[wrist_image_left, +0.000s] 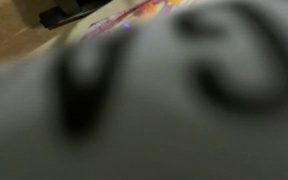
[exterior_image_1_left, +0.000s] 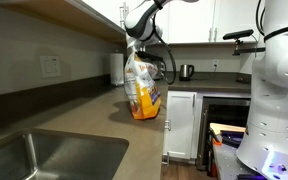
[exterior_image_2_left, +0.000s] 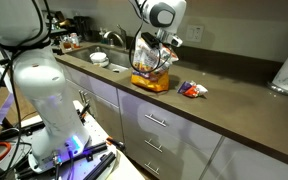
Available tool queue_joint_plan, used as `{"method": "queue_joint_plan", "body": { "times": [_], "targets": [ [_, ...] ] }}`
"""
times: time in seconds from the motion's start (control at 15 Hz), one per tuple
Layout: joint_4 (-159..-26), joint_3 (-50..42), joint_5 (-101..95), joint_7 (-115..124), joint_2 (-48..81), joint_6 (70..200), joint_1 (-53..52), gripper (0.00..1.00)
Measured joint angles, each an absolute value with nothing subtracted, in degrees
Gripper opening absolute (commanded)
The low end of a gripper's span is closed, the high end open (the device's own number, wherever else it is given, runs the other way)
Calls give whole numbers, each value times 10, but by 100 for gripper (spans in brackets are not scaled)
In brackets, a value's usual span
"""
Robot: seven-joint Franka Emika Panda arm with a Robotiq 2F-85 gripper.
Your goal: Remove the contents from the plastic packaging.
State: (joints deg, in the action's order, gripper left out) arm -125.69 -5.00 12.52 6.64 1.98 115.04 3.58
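The plastic packaging [exterior_image_1_left: 144, 92] is a tall crinkly bag with white and yellow-orange print, standing upright on the counter in both exterior views [exterior_image_2_left: 151, 68]. My gripper [exterior_image_1_left: 142, 46] is at the bag's top opening, seen too in an exterior view [exterior_image_2_left: 155, 42]; its fingers are hidden among the plastic, so I cannot tell whether they are open or shut. A small red and blue packet [exterior_image_2_left: 192, 90] lies on the counter beside the bag. The wrist view is filled by a blurred pale surface with dark marks; only a sliver of coloured print [wrist_image_left: 134, 14] shows at the top.
A sink [exterior_image_1_left: 44, 155] is set into the counter, with a bowl [exterior_image_2_left: 100, 60] in it. A plain white cylinder [exterior_image_1_left: 116, 68] stands by the wall behind the bag. A kettle [exterior_image_1_left: 186, 71] sits on the far counter. The counter's front edge [exterior_image_2_left: 184, 110] runs close to the bag.
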Motion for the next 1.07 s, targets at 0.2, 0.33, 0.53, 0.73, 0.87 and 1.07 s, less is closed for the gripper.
{"method": "queue_joint_plan", "body": {
  "times": [0.2, 0.33, 0.53, 0.73, 0.87, 1.07],
  "targets": [
    [-1266, -50, 113, 82, -16, 1115, 36, 0],
    [-1269, -50, 104, 90, -37, 1098, 36, 0],
    [-1270, -50, 97, 99, -64, 1074, 37, 0],
    [-1270, -50, 85, 115, -88, 1053, 37, 0],
    [-1270, -49, 76, 129, -106, 1038, 37, 0],
    [-1270, -46, 60, 152, -133, 1022, 37, 0]
  ]
}}
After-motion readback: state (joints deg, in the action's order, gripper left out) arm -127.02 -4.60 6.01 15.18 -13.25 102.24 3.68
